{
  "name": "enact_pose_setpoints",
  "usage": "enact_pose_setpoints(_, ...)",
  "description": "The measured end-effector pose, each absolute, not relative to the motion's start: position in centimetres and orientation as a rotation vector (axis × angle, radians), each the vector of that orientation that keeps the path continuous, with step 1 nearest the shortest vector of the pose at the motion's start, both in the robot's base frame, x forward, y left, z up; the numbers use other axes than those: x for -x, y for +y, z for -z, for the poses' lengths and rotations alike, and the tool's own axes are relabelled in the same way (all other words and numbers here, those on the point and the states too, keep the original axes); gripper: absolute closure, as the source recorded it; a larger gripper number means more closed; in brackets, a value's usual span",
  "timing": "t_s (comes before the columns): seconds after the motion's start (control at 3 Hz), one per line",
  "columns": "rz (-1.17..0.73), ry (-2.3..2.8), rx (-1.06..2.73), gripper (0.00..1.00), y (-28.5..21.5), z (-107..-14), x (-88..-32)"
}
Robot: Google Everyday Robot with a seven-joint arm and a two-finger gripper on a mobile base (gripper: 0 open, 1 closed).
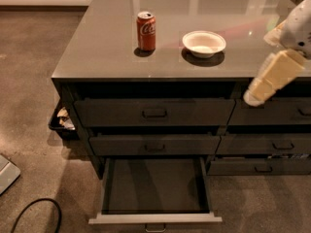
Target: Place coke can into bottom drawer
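The coke can (146, 30) stands upright on the grey counter top (97, 52), left of a white bowl (204, 43). The bottom drawer (154, 188) is pulled out below the two shut wide drawers, and its dark inside holds nothing. My gripper (266, 84) is at the right edge of the view, in front of the counter's right part. It is far right of the can, above and right of the open drawer. It holds nothing that I can see.
More drawers (272, 146) fill the right column. A dark bin with trash (62, 122) sits on the floor left of the cabinet. A black cable (36, 212) loops at the bottom left, beside a pale flat object (6, 171).
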State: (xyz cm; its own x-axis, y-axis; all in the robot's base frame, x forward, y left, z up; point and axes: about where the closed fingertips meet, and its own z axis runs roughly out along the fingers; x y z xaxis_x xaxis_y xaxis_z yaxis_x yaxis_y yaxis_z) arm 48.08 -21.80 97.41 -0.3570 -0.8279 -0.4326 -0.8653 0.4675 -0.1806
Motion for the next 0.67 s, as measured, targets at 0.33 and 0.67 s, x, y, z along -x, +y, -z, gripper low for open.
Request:
enact_pose_setpoints(0.33, -0.213, 2.269, 1.201, 0.0, -21.2, -97.4, -51.7)
enact_pose_setpoints(0.67, -0.28, 2.273, 1.003, 0.0, -19.7, -97.4, -55.7)
